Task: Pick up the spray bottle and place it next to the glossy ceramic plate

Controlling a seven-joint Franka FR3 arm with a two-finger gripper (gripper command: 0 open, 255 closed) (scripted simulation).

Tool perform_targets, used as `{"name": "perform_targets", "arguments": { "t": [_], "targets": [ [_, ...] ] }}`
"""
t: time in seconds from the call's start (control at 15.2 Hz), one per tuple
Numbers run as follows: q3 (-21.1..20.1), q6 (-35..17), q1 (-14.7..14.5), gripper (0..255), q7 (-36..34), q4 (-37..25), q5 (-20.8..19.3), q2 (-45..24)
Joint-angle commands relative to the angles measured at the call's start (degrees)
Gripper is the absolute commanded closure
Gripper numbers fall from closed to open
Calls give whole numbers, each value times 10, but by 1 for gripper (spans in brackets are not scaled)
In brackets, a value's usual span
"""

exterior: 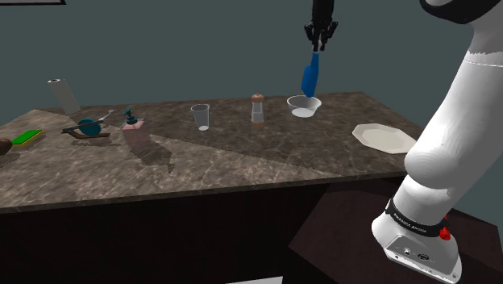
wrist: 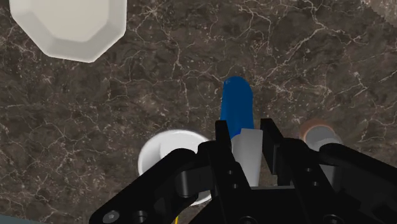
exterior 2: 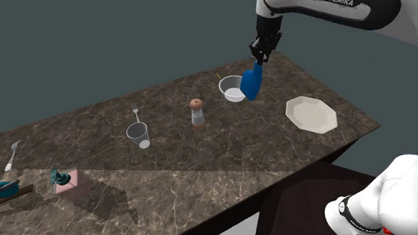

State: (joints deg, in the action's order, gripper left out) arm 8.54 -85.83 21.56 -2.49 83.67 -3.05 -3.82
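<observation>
Shoulder view: black gripper (exterior: 320, 42) high above the far side of the dark marbled counter (exterior: 242, 157), fingers clamped on the pale neck of the spray bottle (exterior: 310, 77). Blue bottle body hanging below the fingers, slightly tilted, clear of the surface, over the white bowl (exterior: 304, 106). White eight-sided plate (exterior: 385, 137) flat on the counter toward this view's right, well apart from the bottle. Brown-capped shaker (exterior: 257, 109) just beside the bowl on its left, then a clear glass cup (exterior: 200, 117), both upright. Further left, a small teal item on a pink base (exterior: 133, 122) and a green sponge (exterior: 28, 137) near the counter's end. Second exterior view: gripper (exterior 2: 260, 56) closed on the bottle (exterior 2: 251, 82), blue body overlapping the right rim of the bowl (exterior 2: 231, 87); plate (exterior 2: 311, 114) lower right, near the counter's corner; shaker (exterior 2: 197, 112) and cup (exterior 2: 137, 134) to the left, a fork (exterior 2: 135, 111) lying just behind the cup. Wrist view: gripper (wrist: 244, 130) with both fingers pressed against the bottle's whitish neck, blue body (wrist: 236, 108) pointing away over bare counter, between the bowl (wrist: 168, 156) on one side and the shaker (wrist: 316, 132) on the other; plate (wrist: 67, 25) far off beyond the bowl.
</observation>
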Motion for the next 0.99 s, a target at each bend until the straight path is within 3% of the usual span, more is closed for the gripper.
{"name": "perform_targets", "arguments": {
  "t": [0.0,0.53,0.92],
  "targets": [
    [10,14,11,255,22,-3,-2,12],
    [55,84,61,255,122,-80,-2,11],
    [95,151,109,255,209,-188,10,-26]
  ]
}}
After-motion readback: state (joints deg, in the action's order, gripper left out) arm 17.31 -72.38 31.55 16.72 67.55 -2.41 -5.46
